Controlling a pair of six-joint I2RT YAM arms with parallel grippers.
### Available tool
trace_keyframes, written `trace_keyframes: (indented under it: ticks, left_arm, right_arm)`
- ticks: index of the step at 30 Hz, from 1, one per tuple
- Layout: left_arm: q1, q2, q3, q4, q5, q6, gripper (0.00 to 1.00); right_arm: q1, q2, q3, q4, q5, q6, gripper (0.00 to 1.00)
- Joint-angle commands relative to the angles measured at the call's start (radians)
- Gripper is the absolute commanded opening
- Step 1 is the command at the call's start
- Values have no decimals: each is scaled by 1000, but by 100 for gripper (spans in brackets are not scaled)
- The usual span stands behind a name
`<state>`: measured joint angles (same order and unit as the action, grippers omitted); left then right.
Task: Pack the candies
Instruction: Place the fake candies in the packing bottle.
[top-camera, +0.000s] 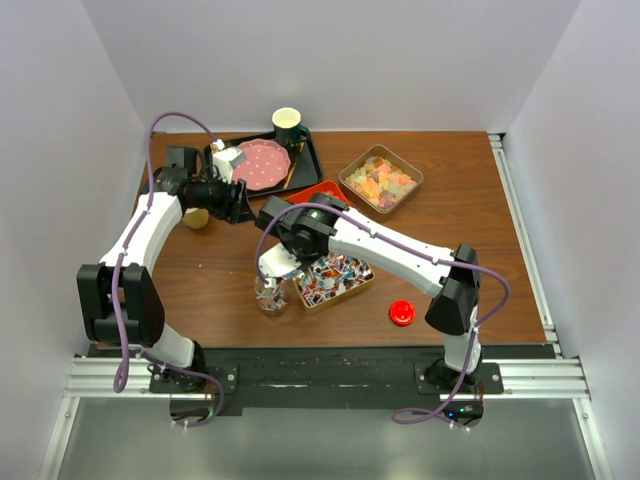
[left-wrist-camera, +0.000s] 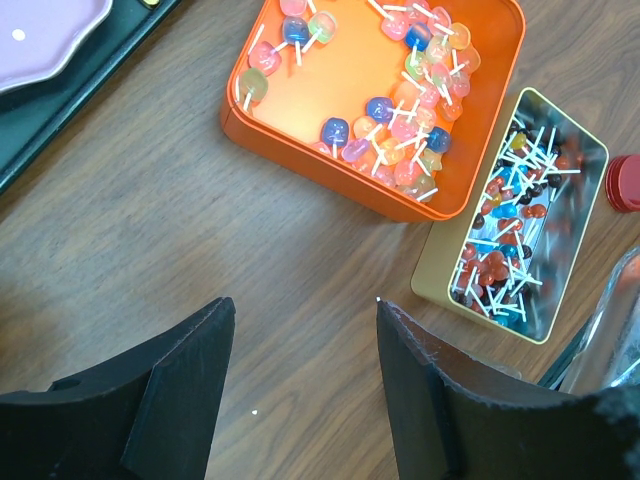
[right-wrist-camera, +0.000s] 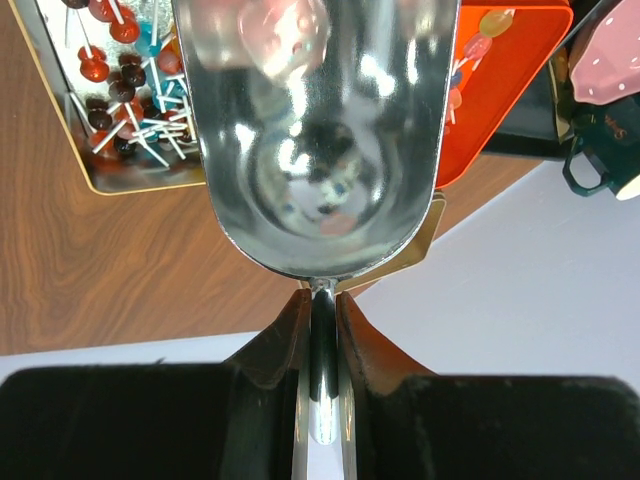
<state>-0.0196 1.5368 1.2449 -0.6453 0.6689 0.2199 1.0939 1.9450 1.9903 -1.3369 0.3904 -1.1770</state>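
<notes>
Pale yellow-orange gummy candies lie heaped in a square gold tray, at one o'clock from the middle of the table. At six o'clock, red, blue and dark stick candies crowd a narrow gold tin, their white sticks crisscrossed. Pastel stick candies in pink, blue and yellow lie loosely scattered in an orange tin, thickest toward its right wall. The gold tin sits just beside it, at four o'clock.

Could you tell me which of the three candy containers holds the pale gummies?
The far-right square tray; the orange tin and gold tin hold lollipops on sticks.
</notes>
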Motion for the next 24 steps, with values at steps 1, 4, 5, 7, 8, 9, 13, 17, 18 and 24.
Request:
trace_keyframes:
  ticks: [1, 4, 5, 7, 8, 9, 13, 17, 18, 24]
  left_arm:
    - [10, -29, -4, 18, 26, -2, 63]
    - [10, -21, 2, 21, 29, -4, 63]
    - [9, -18, 4, 21, 29, -4, 63]
    - [10, -17, 10, 21, 29, -7, 63]
    - [10, -14, 11, 21, 31, -5, 63]
    - [10, -14, 14, 21, 32, -8, 63]
    - [10, -18, 18, 29, 49, -20, 63]
    - [10, -27, 16, 42, 63, -36, 63]
    - [9, -26, 11, 52, 67, -39, 63]
    - [-29, 38, 5, 114, 8, -63, 63]
  right_arm:
    - [4, -40, 48, -125, -7, 33, 0]
    - [6, -21, 68, -143, 8, 36, 0]
    - [8, -18, 70, -143, 14, 34, 0]
    - [14, -15, 70, -146, 31, 30, 0]
    - [14, -14, 70, -146, 34, 25, 0]
    - [14, -14, 73, -146, 44, 22, 0]
    - [21, -9, 84, -151, 64, 16, 0]
    - [21, -20, 77, -150, 67, 25, 0]
    - [21, -27, 59, -147, 67, 25, 0]
    - [17, -87, -37, -74, 73, 80, 0]
